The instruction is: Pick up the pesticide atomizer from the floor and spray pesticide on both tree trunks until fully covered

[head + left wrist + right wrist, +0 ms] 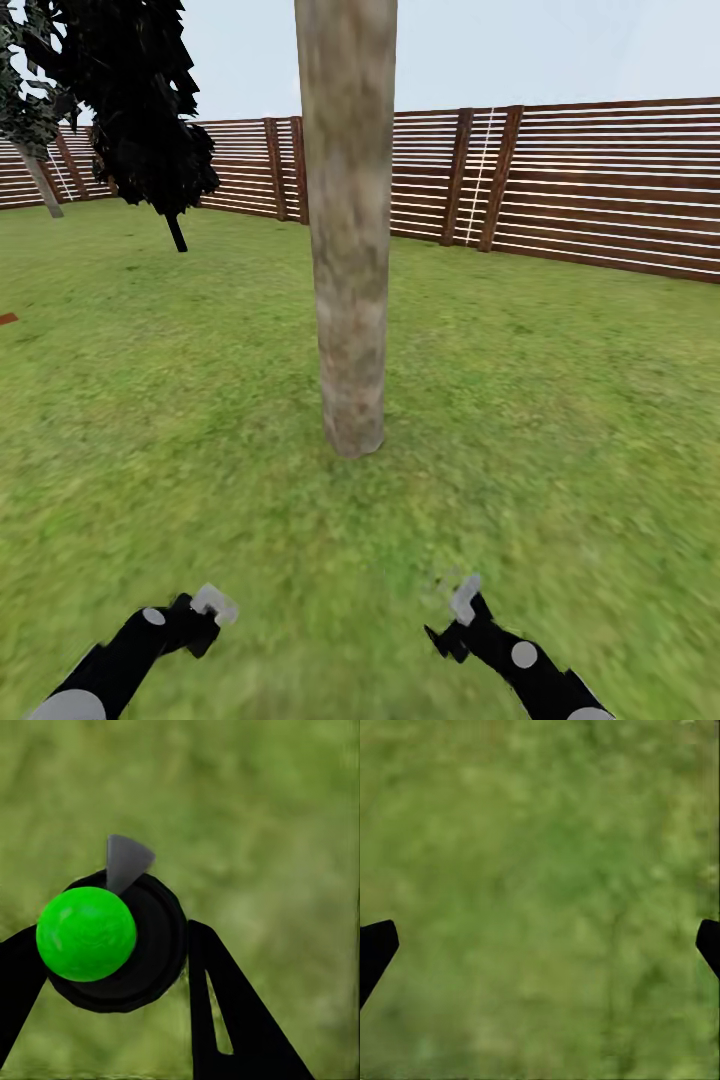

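**Atomizer in the left gripper, trunk dead ahead**

The left gripper (112,967), a black two-fingered claw, is clamped around the pesticide atomizer (112,941), a round black bottle with a glossy bright-green ball top and a small grey wedge-shaped nozzle; in the left wrist view the dark fingers (225,1012) press against the bottle's sides. In the head view the gripper (205,612) hangs low with a pale grey piece at its tip.

The right gripper (540,937) is spread wide with nothing between its finger tips, only grass beyond them. In the head view it (462,605) sits well apart from the left one.

The likely failure is a wasted spray. The thick, mottled grey-brown tree trunk (348,230) stands ahead of and between the two grippers, while the atomizer looks down at the lawn, so a squeeze now would probably wet grass. A round bottle could also twist in the grip.

Underfoot is the flat green grass lawn (560,420). Beyond the trunk runs a brown horizontal-slat wooden fence (600,185), with a narrow black cypress-like tree (150,110) far ahead of the left gripper.
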